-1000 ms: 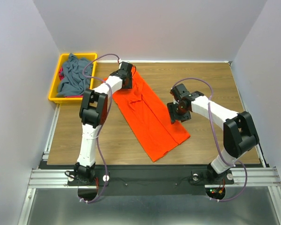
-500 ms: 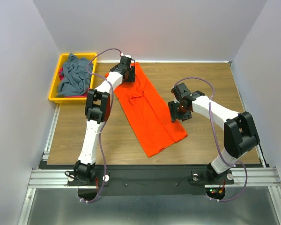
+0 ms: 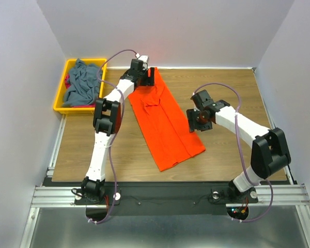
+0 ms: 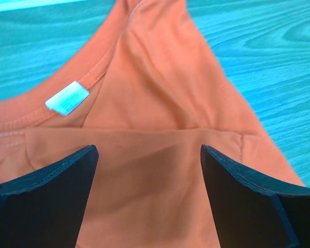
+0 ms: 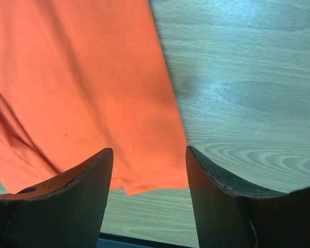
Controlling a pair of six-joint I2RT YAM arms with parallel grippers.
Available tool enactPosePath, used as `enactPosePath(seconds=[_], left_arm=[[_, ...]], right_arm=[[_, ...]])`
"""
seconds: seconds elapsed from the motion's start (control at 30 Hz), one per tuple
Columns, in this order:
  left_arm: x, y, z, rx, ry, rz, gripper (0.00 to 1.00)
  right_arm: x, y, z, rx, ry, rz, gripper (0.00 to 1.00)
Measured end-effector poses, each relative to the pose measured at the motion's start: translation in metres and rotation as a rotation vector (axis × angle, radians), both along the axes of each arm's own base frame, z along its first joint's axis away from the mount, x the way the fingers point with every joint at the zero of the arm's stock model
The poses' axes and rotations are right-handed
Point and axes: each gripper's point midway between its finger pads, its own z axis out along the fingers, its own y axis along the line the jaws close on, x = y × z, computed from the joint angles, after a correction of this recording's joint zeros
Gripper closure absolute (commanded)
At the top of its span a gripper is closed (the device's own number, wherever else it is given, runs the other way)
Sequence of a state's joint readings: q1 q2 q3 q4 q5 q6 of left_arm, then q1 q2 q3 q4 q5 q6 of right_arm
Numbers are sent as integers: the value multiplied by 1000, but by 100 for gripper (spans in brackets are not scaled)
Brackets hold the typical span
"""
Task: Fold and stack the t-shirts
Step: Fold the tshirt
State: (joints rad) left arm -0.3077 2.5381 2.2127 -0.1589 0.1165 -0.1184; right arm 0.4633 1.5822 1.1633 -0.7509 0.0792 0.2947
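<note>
Left arm point(image 3: 120, 92) reaches far, right arm point(image 3: 232, 120) bends inward, both jaws open over the orange shirt point(image 3: 165, 124), now slid farther back.

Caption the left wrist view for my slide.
Open left end effector over the orange t-shirt, by its white neck label.

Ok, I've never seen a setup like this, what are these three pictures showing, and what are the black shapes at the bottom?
Two white robot arms are bolted at the near edge of a wooden table. The wide picture looks down from above; the other two come from a camera on each wrist, so the black shapes are that arm's own gripper fingers. An orange t-shirt lies on the table. The left gripper is over its collar, by the white neck label; the right gripper is over its right edge. Both are open and hold nothing. A grey-blue shirt lies bunched in the yellow bin at far left.
</note>
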Motion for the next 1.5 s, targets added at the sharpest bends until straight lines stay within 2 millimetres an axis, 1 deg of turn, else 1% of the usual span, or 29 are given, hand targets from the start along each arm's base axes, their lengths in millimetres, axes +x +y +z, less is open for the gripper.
enactPosePath(seconds=[0.1,0.13,0.23,0.27,0.3,0.33,0.37,0.4,0.43,0.47,0.5,0.57,0.6,0.67,0.7,0.73,0.77,0.8,0.87,0.93,0.97,1.03,1.17,1.2,1.3,1.33,1.37,1.4,1.5], left_arm=[[2,-3,7,-13,-22,-8,7],[-3,-3,10,-13,-21,-7,7],[-25,3,21,-8,9,23,8],[-38,9,37,-10,12,46,8],[-48,13,47,-10,20,73,9],[-63,18,72,-22,9,101,10],[-75,22,87,-29,1,120,11],[-97,27,110,-46,-12,154,12],[-114,31,124,-51,-18,170,13],[-136,33,142,-62,-27,185,14],[-162,33,163,-83,-46,193,15],[-197,24,185,-117,-81,183,18],[-213,18,186,-130,-80,173,19],[-255,3,167,-137,-27,132,22],[-271,-4,149,-130,14,114,22],[-287,-6,125,-111,71,107,23],[-297,-5,102,-88,121,110,25],[-304,-1,83,-63,167,120,26],[-319,14,35,17,281,163,27],[-322,21,16,61,321,192,28],[-318,24,11,75,322,207,28],[-310,26,9,91,320,226,30],[-264,19,21,94,263,265,33],[-246,14,28,86,237,272,35],[-195,12,39,82,181,311,42],[-186,12,40,83,174,320,42],[-167,13,42,79,154,338,43],[-154,15,40,84,149,351,43],[-131,22,29,101,153,382,45]], right_arm=[[2,-2,8,12,-26,-16,38],[3,-3,11,13,-35,-28,40],[5,-7,15,14,-49,-48,43],[5,-10,15,14,-52,-57,46],[5,-12,14,16,-53,-66,47],[4,-15,12,13,-48,-71,48],[1,-19,9,13,-39,-83,49],[-1,-22,7,12,-33,-91,50],[-4,-26,3,8,-20,-102,50],[-6,-29,0,8,-10,-108,52],[-8,-31,-3,7,-1,-114,53],[-13,-33,-8,14,17,-118,55],[-14,-34,-9,18,24,-119,55],[-18,-32,-12,32,36,-112,57],[-20,-30,-13,41,43,-106,58],[-22,-28,-14,55,51,-99,59],[-24,-26,-15,67,57,-94,59],[-26,-24,-15,81,64,-87,59],[-30,-18,-17,113,79,-72,59],[-35,-15,-20,129,98,-64,59],[-37,-14,-21,137,104,-60,59],[-41,-12,-24,150,119,-53,59],[-45,-9,-24,172,126,-40,59],[-46,-9,-23,176,124,-38,59],[-46,-7,-20,190,117,-33,59],[-46,-6,-18,196,114,-31,59],[-46,-5,-17,200,111,-29,59],[-46,-5,-16,203,109,-28,59],[-46,-4,-14,210,103,-25,59]])
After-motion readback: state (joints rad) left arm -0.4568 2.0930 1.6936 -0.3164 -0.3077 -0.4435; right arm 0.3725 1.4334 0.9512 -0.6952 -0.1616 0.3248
